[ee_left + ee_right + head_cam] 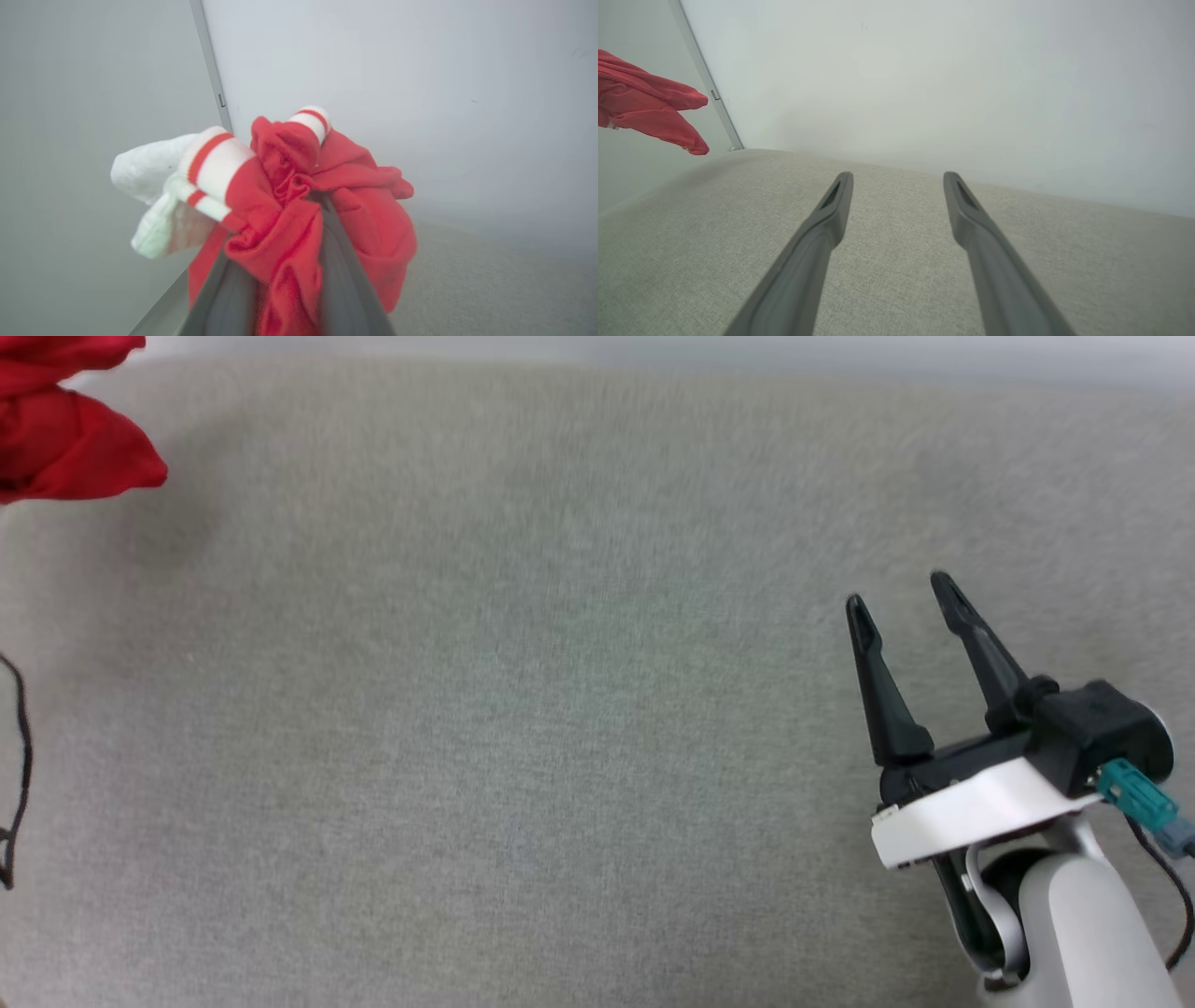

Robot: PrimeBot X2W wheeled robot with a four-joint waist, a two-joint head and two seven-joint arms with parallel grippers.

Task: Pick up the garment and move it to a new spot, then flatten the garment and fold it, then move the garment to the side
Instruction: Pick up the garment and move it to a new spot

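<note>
The garment (280,186), a soft red cloth with white sleeves and red-and-white striped cuffs, is seen crumpled into a loose ball at the far left of the head view, raised above the woven grey-beige surface (560,709), and the left wrist view shows the dark fingers of the left gripper (310,200) clamped on a thick fold of it. It is judged light and limp, unlikely to slip but sure to sag and twist, so a hem or shoulder seam is best taken for flattening. The right gripper (898,590) is held with its smooth tapered fingers well apart, nothing between them.
</note>
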